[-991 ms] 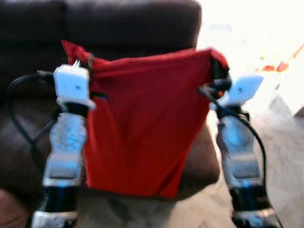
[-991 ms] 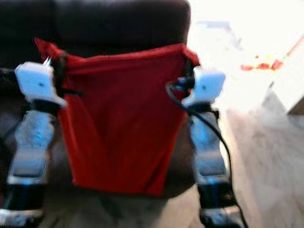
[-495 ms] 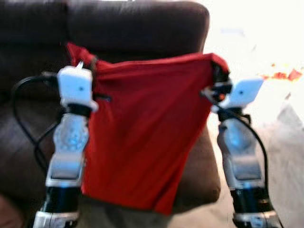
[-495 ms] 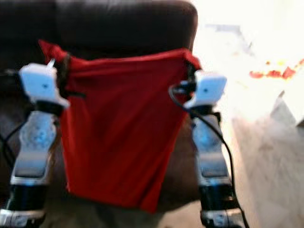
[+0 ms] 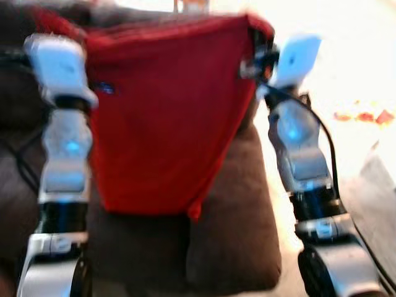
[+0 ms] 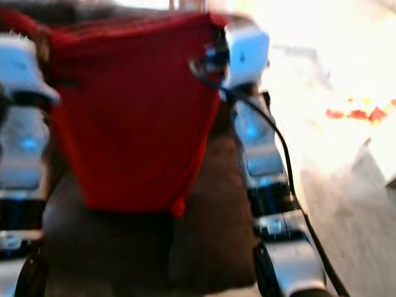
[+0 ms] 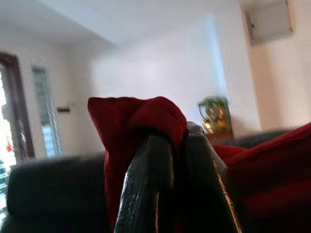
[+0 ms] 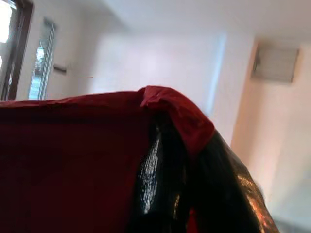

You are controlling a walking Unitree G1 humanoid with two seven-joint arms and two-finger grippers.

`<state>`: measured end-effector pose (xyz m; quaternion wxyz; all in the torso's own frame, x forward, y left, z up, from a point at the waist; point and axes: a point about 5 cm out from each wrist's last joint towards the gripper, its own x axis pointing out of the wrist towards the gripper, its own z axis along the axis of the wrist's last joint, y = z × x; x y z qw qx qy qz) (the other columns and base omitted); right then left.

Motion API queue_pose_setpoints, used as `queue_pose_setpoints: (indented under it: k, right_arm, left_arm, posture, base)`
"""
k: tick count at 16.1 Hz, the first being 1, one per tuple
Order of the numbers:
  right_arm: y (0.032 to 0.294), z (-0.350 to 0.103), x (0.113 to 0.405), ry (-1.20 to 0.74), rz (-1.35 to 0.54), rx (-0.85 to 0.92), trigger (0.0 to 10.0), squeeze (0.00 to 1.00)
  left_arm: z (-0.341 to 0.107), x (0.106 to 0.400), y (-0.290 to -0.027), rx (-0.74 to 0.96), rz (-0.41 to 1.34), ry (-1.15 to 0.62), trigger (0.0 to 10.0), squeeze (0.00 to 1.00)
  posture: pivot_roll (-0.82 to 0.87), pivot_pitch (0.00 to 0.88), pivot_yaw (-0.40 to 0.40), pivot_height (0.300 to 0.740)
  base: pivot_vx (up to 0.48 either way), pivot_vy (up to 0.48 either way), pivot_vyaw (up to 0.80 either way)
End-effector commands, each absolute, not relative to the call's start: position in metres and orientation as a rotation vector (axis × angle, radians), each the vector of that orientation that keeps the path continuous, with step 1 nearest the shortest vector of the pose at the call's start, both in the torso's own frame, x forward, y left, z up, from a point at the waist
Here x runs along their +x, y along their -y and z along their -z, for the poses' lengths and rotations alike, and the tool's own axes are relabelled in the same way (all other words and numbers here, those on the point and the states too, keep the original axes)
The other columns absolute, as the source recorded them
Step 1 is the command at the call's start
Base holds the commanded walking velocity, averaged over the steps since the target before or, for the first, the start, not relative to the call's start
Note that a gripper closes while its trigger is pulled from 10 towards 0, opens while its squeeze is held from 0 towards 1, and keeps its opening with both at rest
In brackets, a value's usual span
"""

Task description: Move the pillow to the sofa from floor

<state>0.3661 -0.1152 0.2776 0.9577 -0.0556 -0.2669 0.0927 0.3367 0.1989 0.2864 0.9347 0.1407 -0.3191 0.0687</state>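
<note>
A limp red fabric pillow (image 5: 164,111), tapering to a point at its lower edge, hangs across the upper centre of the frame above the dark brown sofa (image 5: 238,229), each top corner pinched between glossy black fingers (image 7: 146,189) of the left gripper (image 7: 167,145) and right gripper (image 8: 177,145)

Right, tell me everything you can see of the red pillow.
The red pillow is a limp cover of soft, plain red cloth, and it looks thinly filled. It hangs in the air in front of the dark brown sofa, its top edge pulled taut between the two claws and its body tapering to a loose lower corner just above the seat cushion. The left claw is shut on one bunched upper corner, the right claw on the other. The head views are blurred.
</note>
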Motion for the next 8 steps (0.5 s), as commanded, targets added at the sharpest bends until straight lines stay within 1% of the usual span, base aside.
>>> queue_pose_setpoints:
  k: [1,2,3,6,8]
  right_arm:
    - [0.131,-0.292,0.368,0.595,-0.099,-0.074,10.0,0.0]
    - [0.132,-0.288,0.369,0.576,-0.093,-0.074,10.0,0.0]
    - [0.134,-0.278,0.371,0.527,-0.074,-0.086,10.0,0.0]
    - [0.135,-0.26,0.373,0.467,-0.069,-0.094,10.0,0.0]
    - [0.138,-0.235,0.374,0.402,-0.06,-0.093,10.0,0.0]
  left_arm:
    - [-0.273,0.339,-0.208,0.228,-0.136,0.591,10.0,0.0]
    - [-0.265,0.341,-0.205,0.221,-0.102,0.552,10.0,0.0]
    - [-0.248,0.342,-0.202,0.218,-0.057,0.477,10.0,0.0]
    - [-0.238,0.342,-0.206,0.24,-0.062,0.428,10.0,0.0]
    - [-0.218,0.346,-0.199,0.32,0.009,0.332,10.0,0.0]
  posture:
    - [0.09,0.009,-0.074,0.74]
    - [0.09,0.012,-0.074,0.74]
    - [0.09,0.015,-0.074,0.74]
    - [0.1,0.024,-0.073,0.74]
    - [0.1,0.025,-0.073,0.74]
  base:
    - [0.0,0.0,0.0]
    - [0.0,0.0,0.0]
    - [0.0,0.0,0.0]
    - [0.0,0.0,0.0]
    - [0.0,0.0,0.0]
